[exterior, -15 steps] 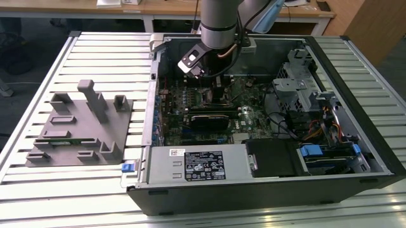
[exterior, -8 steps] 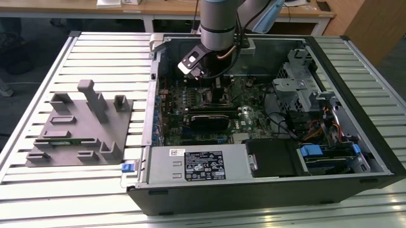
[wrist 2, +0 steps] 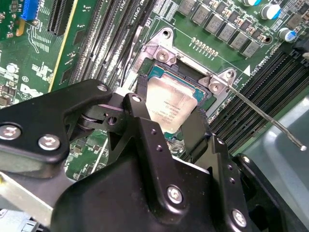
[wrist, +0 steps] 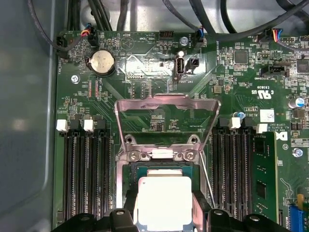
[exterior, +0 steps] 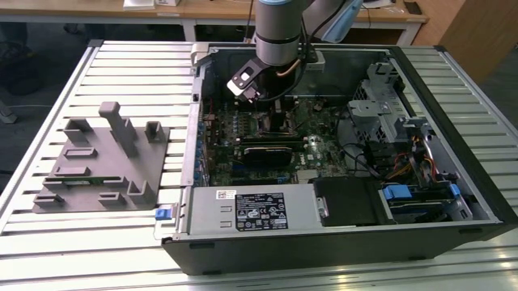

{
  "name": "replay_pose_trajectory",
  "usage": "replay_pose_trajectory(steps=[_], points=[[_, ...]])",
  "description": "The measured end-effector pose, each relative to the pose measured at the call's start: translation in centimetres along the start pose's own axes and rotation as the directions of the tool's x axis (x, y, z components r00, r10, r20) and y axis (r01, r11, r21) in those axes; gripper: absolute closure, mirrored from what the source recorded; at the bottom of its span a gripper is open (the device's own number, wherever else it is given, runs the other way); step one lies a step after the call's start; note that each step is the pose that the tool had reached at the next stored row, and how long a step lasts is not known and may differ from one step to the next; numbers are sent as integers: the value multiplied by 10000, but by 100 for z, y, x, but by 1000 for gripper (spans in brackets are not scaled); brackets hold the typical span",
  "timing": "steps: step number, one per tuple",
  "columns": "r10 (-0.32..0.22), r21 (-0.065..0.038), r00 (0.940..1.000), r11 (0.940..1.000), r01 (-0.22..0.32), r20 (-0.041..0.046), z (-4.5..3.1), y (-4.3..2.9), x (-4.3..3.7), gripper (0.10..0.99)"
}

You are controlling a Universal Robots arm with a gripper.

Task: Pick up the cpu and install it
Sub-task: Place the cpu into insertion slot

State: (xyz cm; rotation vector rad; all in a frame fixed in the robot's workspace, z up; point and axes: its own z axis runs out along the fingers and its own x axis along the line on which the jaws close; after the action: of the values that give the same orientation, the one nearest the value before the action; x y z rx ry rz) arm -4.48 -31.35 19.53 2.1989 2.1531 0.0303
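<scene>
**Item:** cpu (wrist: 164, 202), a square chip with a silvery top.

**Place:** at the socket (wrist 2: 166, 72), mid-board (wrist: 145, 82), lying level between the memory slots. We cannot tell whether it is fully seated.

**Holder:** gripper (wrist 2: 169, 110), set wide, with its fingers (wrist 2: 140, 113) pressed to two opposite sides of the cpu.

**Progress, as we judge it:** the pick-up and the carry to the socket are done. Left undone:
- the cpu is not released;
- the plate (wrist: 166, 100) stands raised;
- the lever (wrist 2: 263, 115) hangs free, unlatched.

**By view:**
- The first wrist view gives us the raised plate and the slots on either side of the socket.
- The second wrist view gives us the lever and the grip from close by.
- The exterior view gives us the arm (exterior: 279, 24) reaching down into the case (exterior: 324, 251). It also shows the grey tray (exterior: 89, 182) near the table (exterior: 48, 242) edge, at the exterior view's left.
</scene>
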Motion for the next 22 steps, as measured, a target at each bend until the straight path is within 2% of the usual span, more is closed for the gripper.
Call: replay_pose_trajectory(steps=[10, 11, 22], points=[[0, -2, 10000, 10000, 0, 8, 3, 0, 0, 545], [0, -2, 10000, 10000, 0, 8, 5, 0, 1, 482], [2, -1, 10000, 10000, -2, -9, 5, 0, 17, 482]])
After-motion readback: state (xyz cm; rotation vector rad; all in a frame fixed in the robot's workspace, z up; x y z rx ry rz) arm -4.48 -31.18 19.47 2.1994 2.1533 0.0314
